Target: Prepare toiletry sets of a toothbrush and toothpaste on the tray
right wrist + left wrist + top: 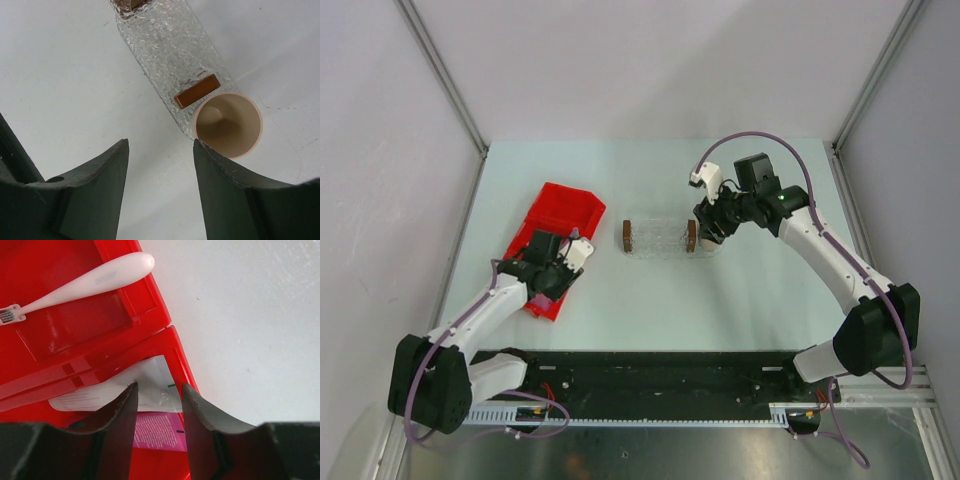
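Only a beige cup is on the tray (658, 241); toothbrush (85, 282) and tubes (100, 397) lie in the red bin (565, 205) at its nine o'clock. Over the tubes the left gripper (159, 386) hangs with jaws apart; the right gripper (160, 142) gapes empty.

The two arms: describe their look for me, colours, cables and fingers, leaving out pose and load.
Both the left arm and the right arm have white tube-like links between bulky black joints. A thin purple cable loops along each. A white block sits near each wrist. The fingers of the left gripper and right gripper are dark, matte and curved.
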Tool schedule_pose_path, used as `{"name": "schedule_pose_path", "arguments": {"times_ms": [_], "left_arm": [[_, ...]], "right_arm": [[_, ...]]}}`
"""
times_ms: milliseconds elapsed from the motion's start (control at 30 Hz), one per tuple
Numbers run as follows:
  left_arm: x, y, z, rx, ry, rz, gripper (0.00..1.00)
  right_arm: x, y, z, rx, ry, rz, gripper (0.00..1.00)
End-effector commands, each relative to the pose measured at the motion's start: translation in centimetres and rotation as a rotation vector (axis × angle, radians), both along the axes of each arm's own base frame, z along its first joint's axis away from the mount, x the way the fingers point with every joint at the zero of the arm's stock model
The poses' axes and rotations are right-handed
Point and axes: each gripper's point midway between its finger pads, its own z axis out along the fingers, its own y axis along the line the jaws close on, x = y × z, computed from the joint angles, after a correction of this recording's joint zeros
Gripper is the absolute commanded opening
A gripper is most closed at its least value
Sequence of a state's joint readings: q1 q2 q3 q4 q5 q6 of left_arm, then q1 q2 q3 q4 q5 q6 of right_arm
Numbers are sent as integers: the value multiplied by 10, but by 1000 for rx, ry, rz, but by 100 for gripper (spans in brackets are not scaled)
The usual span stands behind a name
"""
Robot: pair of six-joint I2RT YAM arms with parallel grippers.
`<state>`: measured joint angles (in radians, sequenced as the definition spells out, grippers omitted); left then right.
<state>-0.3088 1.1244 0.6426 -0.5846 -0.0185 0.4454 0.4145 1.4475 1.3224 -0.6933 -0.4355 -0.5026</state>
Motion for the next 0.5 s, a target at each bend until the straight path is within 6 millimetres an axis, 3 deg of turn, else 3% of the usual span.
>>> {"name": "schedule_pose_path", "arguments": {"times_ms": [0, 167, 400, 467], "left_arm": [[2, -3, 4, -16, -34, -10, 40], [0, -4, 3, -17, -33, -15, 33], [3, -5, 9, -22, -54, -15, 12], [4, -5, 12, -23, -64, -15, 2]], "right_arm": [[-4, 0, -2, 5, 14, 20, 59], [-5, 1, -2, 5, 16, 24, 59], [-6, 1, -4, 4, 23, 26, 59], [-6, 1, -5, 3, 28, 29, 59]]}}
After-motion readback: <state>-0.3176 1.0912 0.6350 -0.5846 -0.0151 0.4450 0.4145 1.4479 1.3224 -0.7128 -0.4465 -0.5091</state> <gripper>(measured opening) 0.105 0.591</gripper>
